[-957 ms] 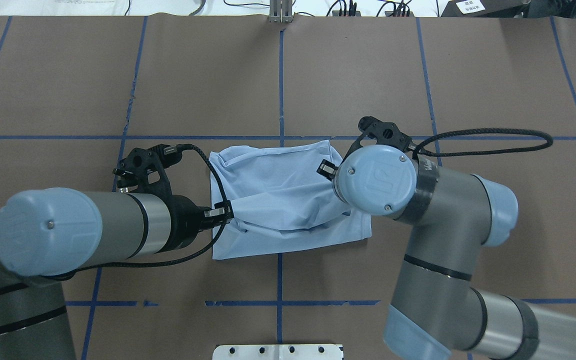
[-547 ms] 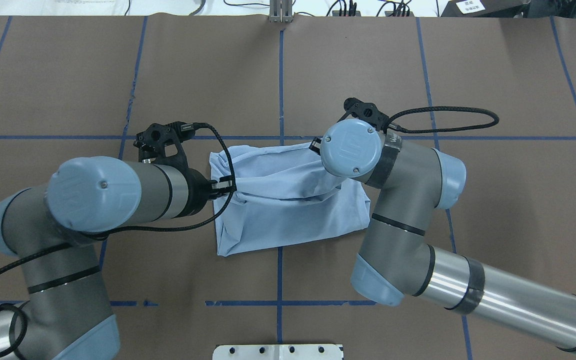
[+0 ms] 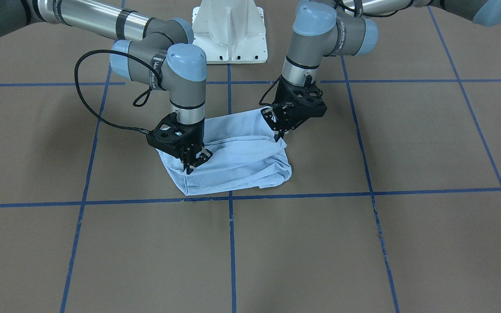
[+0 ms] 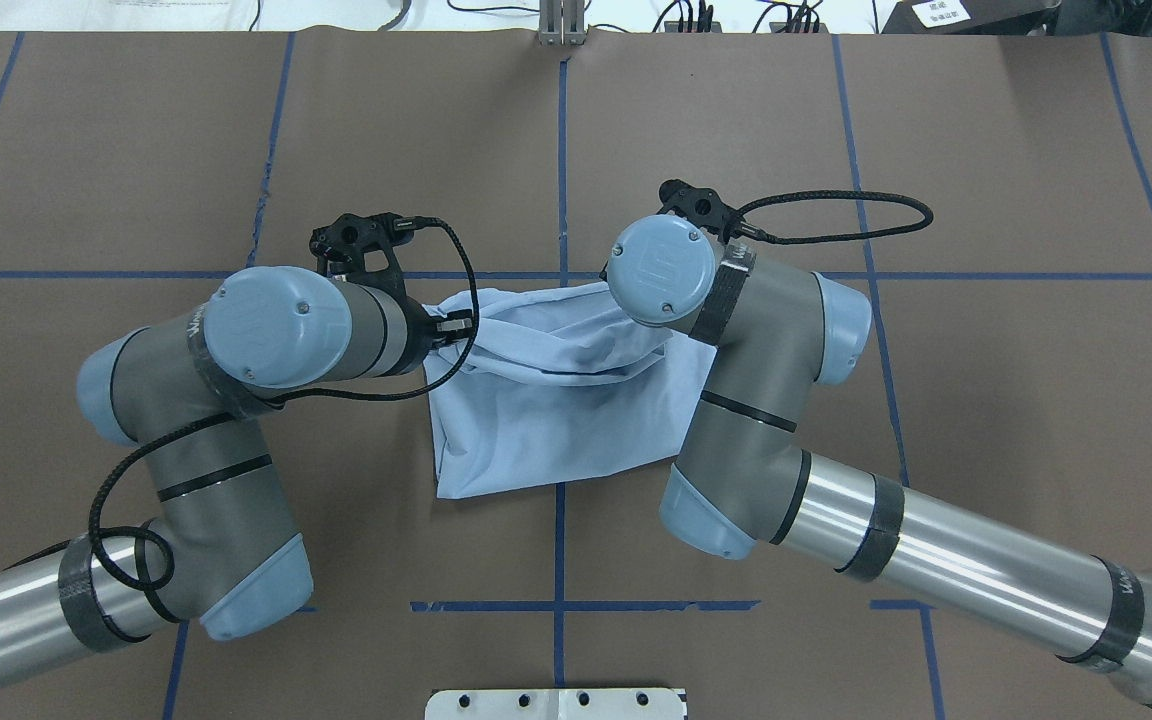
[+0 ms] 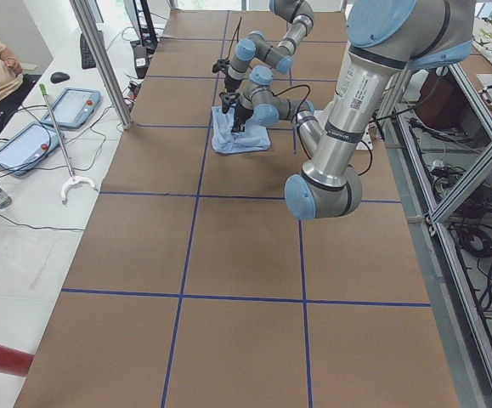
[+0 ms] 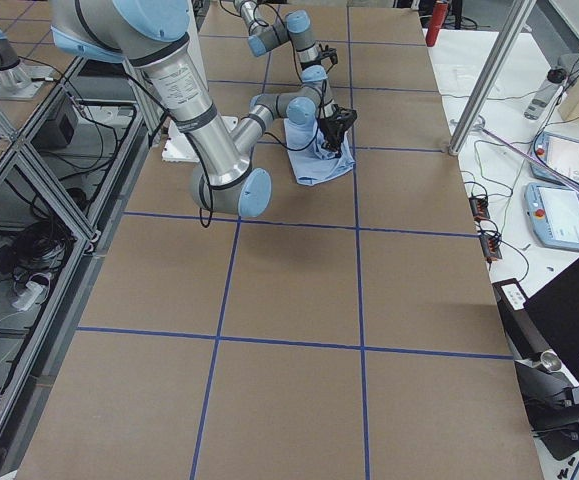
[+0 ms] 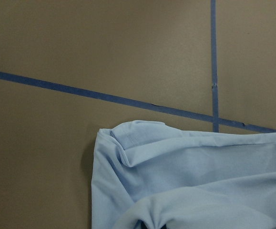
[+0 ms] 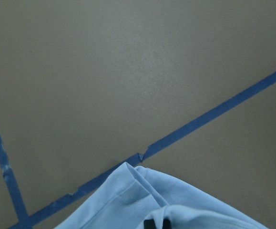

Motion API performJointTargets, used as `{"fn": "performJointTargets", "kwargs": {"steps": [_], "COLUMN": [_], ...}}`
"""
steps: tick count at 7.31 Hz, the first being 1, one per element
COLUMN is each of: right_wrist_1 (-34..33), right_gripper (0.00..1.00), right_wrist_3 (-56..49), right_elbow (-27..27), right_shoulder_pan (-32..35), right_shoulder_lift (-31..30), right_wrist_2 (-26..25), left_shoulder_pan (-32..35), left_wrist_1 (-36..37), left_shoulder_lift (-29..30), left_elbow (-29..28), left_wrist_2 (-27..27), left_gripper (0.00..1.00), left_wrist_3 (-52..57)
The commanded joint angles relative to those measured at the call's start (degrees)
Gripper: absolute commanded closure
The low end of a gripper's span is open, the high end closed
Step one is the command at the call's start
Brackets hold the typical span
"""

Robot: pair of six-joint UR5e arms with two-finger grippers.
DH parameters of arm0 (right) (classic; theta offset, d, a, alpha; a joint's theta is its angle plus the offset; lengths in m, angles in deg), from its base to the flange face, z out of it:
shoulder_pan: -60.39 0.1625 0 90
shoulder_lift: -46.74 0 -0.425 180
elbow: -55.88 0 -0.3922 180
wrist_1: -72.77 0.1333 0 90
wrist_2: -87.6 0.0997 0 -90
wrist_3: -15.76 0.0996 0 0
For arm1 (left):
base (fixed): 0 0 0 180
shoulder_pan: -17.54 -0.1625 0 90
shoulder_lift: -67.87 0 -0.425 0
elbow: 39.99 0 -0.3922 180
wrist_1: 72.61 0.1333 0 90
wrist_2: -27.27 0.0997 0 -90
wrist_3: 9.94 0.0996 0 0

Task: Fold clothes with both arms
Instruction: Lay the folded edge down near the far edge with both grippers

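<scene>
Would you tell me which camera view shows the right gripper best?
The exterior front-facing view: the right gripper shows whole, shut on the T-shirt. Overhead, the right arm hides it; the side views show it tiny; its own wrist camera catches only a dark sliver.

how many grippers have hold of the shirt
2. The left gripper pinches the T-shirt at its edge on the front-facing view's right; the right gripper pinches the opposite edge, on that view's left. Both show plainly, so none is hidden.

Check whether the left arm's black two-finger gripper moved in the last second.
Yes. The black two-finger left gripper moved away from the robot, nearer the crosswise blue tape line.
</scene>
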Motion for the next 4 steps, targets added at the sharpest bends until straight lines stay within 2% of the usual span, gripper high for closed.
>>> {"fn": "performJointTargets", "kwargs": {"steps": [1, 3, 4], "right_wrist_1": [1.15, 1.23, 1.15], "right_gripper": [1.00, 0.98, 0.32], "right_wrist_3": [-1.19, -1.47, -2.77], "right_elbow": [1.74, 2.27, 2.27], "right_shoulder_pan": [0.06, 0.59, 1.20], "right_shoulder_lift": [0.21, 0.12, 0.12], "right_wrist_2": [0.01, -0.08, -0.08], "left_shoulder_pan": [0.17, 1.13, 2.10], "left_wrist_1": [-1.82, -1.82, -1.82], "left_shoulder_lift": [1.22, 1.31, 1.31], "left_elbow": [-3.68, -3.70, -3.70], "left_wrist_2": [0.00, -0.08, -0.17], "left_gripper": [1.00, 1.00, 0.98], "left_wrist_3": [0.56, 0.64, 3.08]}}
